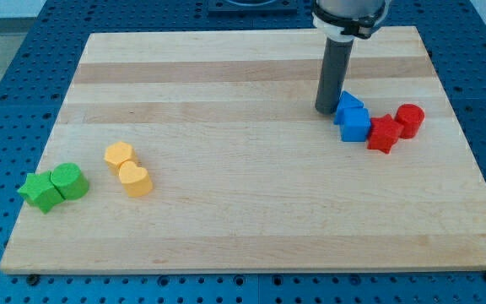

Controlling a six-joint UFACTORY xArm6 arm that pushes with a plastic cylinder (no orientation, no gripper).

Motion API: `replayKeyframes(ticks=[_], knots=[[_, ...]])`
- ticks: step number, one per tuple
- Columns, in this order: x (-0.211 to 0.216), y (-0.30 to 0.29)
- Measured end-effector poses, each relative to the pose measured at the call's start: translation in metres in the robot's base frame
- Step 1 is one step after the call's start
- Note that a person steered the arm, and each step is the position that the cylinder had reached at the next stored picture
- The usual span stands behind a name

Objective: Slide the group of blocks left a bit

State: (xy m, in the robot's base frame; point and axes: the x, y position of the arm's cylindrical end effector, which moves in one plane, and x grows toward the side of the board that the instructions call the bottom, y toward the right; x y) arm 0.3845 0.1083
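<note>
camera view: my tip [326, 109] rests on the wooden board [251, 211] at the view's upper right, just left of the blue triangular block [348, 104], touching or nearly so (no fingers here, only the bare rod, holding nothing). below it sits the blue cube [356, 124], then the red star [384, 134] and red cylinder [410, 120]. far left lie the green star [40, 192], green cylinder [70, 181], yellow hexagon [118, 155] and yellow heart [135, 180].

The arm's dark rod hangs straight down at the view's upper right, its tip [326, 110] planted low.
</note>
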Motion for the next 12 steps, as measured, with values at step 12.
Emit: replayKeyframes(ticks=[12], knots=[[0.057, 0.127]])
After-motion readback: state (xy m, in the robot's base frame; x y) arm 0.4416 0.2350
